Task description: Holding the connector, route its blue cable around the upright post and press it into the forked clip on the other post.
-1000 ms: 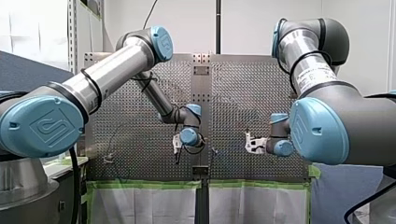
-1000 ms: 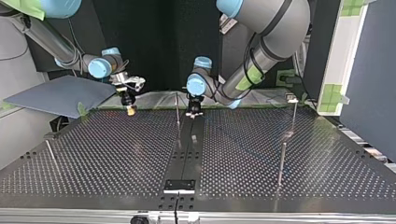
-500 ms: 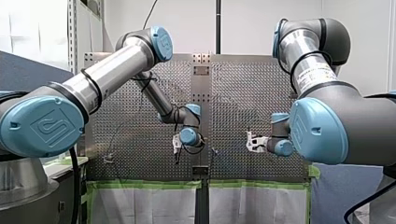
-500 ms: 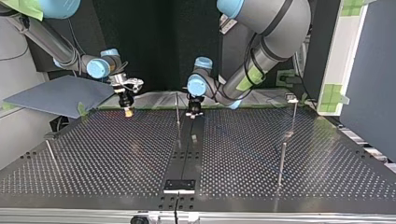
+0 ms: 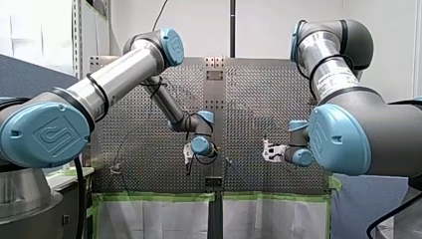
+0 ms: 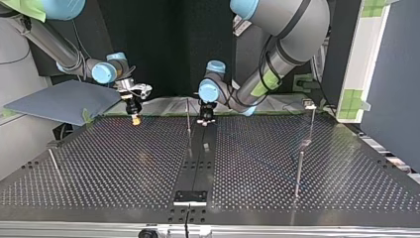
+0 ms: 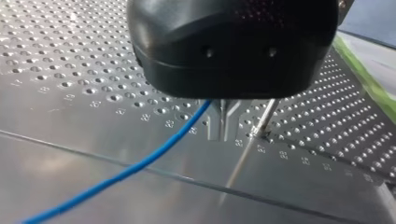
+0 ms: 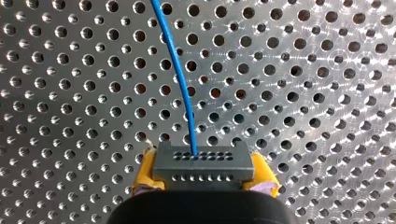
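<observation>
**A:** Start at the top view's left. What does my right hand (image 6: 134, 118) have?

**B:** The connector (image 8: 204, 165). In the right wrist view the yellow pads (image 8: 141, 176) pinch this small grey block by its two short ends, over the counter (image 8: 70, 70). The blue cable (image 8: 180, 79) leaves the block's face and runs off ahead of the hand.

**A:** How will it handle?

**B:** I judge the block light and rigid, so the ends are the right place to grip. Smooth plastic may twist between the pads if the cable tugs sideways. The cable looks thin and limp, with a little spring. It should bend round a post easily, but it cannot be pushed. Seating it in a clip likely needs it taut on both sides.

**A:** And further right?

**B:** A thin upright post (image 6: 188, 116) at the middle, then my left hand (image 6: 205, 119) just beside it. In the left wrist view its metal fingers (image 7: 215, 123) are pressed together, with only a slit between them. The cable passes just beside them, not between them, as far as I can see.

**A:** Any containers?

**B:** No box, tray or bin shows. The nearest thing to a holder is the forked clip. At the right stand a nearer post (image 6: 298, 171) and a far post (image 6: 312, 124). The far one carries a pale head (image 6: 310, 105) that may be the clip, but it is too small to tell. I see no cable in it.
</observation>
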Available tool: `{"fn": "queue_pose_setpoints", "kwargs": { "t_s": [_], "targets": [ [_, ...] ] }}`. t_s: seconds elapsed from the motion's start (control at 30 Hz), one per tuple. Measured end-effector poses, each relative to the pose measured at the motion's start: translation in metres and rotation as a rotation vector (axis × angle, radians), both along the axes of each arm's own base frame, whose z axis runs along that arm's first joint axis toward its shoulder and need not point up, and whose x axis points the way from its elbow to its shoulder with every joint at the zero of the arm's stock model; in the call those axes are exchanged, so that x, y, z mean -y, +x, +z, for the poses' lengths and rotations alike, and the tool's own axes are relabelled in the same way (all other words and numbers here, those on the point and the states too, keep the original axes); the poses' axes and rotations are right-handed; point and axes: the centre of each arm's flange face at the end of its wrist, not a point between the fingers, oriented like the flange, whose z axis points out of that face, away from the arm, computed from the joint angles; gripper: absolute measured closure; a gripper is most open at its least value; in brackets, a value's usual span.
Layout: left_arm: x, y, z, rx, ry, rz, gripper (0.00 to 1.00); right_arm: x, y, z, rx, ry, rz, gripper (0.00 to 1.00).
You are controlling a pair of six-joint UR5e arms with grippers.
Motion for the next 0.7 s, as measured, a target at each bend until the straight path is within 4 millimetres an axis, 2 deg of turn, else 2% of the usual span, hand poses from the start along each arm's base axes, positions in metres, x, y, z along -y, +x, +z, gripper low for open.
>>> {"fn": "queue_pose_setpoints", "kwargs": {
  "t_s": [0.03, 0.07, 0.13, 0.17, 0.2, 0.5, 0.7],
  "targets": [
    [0.000, -0.001, 0.000, -0.002, 0.002, 0.001, 0.40, 0.000, 0.000, 0.000, 0.000, 0.000, 0.000, 1.00],
    [0.000, -0.001, 0.000, -0.004, 0.008, 0.004, 0.40, 0.000, 0.000, 0.000, 0.000, 0.000, 0.000, 1.00],
    [0.000, -0.003, -0.001, -0.010, 0.019, 0.007, 0.04, 0.000, 0.000, 0.000, 0.000, 0.001, 0.001, 1.00],
    [0.000, -0.004, -0.001, -0.014, 0.029, 0.011, 0.04, 0.000, 0.001, 0.000, 0.000, 0.002, 0.002, 1.00],
    [0.000, -0.005, -0.002, -0.017, 0.038, 0.013, 0.00, -0.001, 0.001, 0.000, 0.000, 0.002, 0.002, 1.00],
    [-0.002, -0.015, -0.005, -0.060, 0.117, 0.013, 0.00, -0.002, 0.001, -0.001, -0.002, 0.008, 0.004, 1.00],
    [0.002, -0.033, -0.012, -0.103, 0.192, -0.021, 0.00, -0.003, 0.003, -0.001, -0.003, 0.011, 0.007, 1.00]
  ]
}}
